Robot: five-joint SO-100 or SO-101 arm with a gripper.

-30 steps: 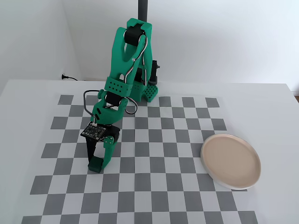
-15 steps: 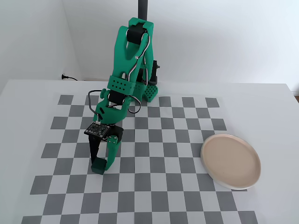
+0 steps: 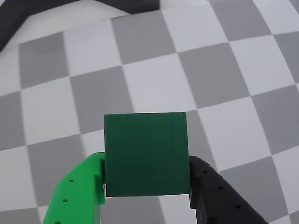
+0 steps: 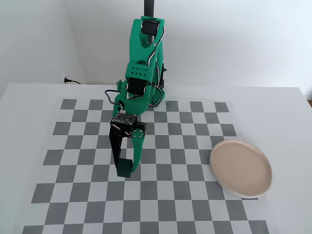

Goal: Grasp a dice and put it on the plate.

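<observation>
The dice [image 3: 145, 154] is a plain dark green cube, and my gripper [image 3: 147, 164] is shut on it, with the green finger [image 3: 79, 191] on its left face and the black finger [image 3: 210, 196] on its right. In the fixed view the dice [image 4: 125, 167] sits at the tips of my gripper [image 4: 125, 168], low over the checkerboard, left of centre. The plate [image 4: 240, 168], beige-pink with a white rim, lies empty at the right edge of the board, several squares to the right of the dice.
The grey and white checkerboard mat [image 4: 170, 195] covers the white table. The arm's green base [image 4: 153, 95] stands at the back of the board under a dark post. A black cable end [image 4: 68, 81] lies at the back left by the wall.
The arm has swung to the right by about one square with the dice still between the fingers, and its upper links have straightened up.
</observation>
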